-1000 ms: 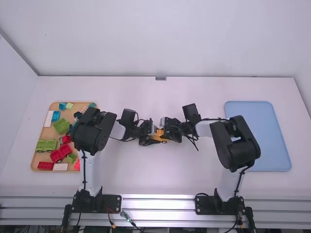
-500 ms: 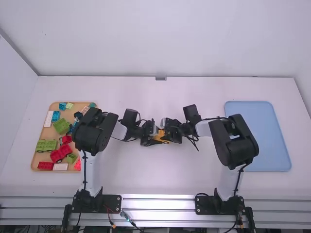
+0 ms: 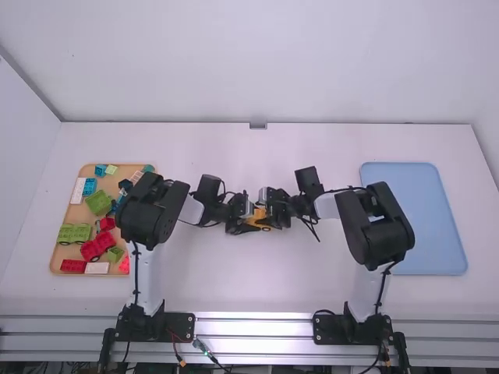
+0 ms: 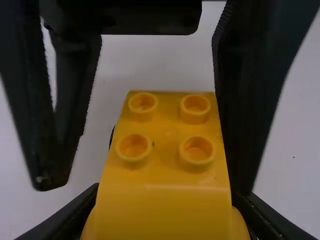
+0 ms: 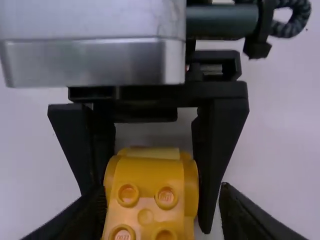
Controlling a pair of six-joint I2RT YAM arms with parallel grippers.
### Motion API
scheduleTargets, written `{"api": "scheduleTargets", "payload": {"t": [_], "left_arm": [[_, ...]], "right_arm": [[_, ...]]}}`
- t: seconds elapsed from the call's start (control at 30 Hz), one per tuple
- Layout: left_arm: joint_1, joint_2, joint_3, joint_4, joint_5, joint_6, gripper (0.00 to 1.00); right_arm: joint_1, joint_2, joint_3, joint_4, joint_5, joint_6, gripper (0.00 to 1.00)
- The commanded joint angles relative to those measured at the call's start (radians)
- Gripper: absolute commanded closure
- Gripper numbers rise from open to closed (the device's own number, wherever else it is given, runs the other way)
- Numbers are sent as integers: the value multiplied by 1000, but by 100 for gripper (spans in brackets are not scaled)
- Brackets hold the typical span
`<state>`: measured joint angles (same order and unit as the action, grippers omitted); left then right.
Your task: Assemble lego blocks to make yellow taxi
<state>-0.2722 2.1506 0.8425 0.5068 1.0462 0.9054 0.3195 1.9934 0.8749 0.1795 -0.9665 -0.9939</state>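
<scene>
1. By my reading, you are well into the build: the yellow taxi body [image 3: 260,219] has a studded end, a raised smooth part next to it and a dark wheel [image 3: 266,228] low on its side. Whether every piece is fully pressed home, you cannot tell from here.
2. What remains looks like checking or pressing the joints, perhaps adding a last piece, then setting the car down. The blue tray [image 3: 413,218], well apart from the fingers on the right arm's side, is a likely spot for it.
3. Your left gripper [image 4: 167,200] is closed in on the body, one finger against each side, with the bare studs [image 4: 196,151] reaching out beyond the fingertips toward the other gripper.
4. Your right gripper [image 5: 162,192] is spread wider than the body. The car sits between its fingers, one standing off with a visible gap, the other touching or just beside the side wall; I see no firm grip there.
5. Loose blocks lie in the wooden tray [image 3: 54,255], well apart from both sets of fingers, on the left arm's outer side.
</scene>
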Motion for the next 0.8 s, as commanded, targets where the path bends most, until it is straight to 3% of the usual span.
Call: {"api": "scheduleTargets", "payload": {"t": [0.0,0.1,0.13,0.17,0.43,0.77], "left_arm": [[-3,11,6,-1,35,0,45],[-3,11,6,-1,38,-1,29],[-3,11,6,3,32,-31,9],[-3,11,10,2,25,-65,2],[-3,-42,16,-92,-35,-37,1],[15,-251,32,-343,-172,27,1]], "right_arm": [[-6,-5,-4,-11,-35,2,36],[-6,-19,-4,-27,-27,0,35],[-8,-24,-5,-30,-28,-2,35],[-14,-24,-6,-30,-29,-2,35],[-55,-24,-50,-5,-71,-1,34],[-43,-14,-184,298,-60,158,32]]}}
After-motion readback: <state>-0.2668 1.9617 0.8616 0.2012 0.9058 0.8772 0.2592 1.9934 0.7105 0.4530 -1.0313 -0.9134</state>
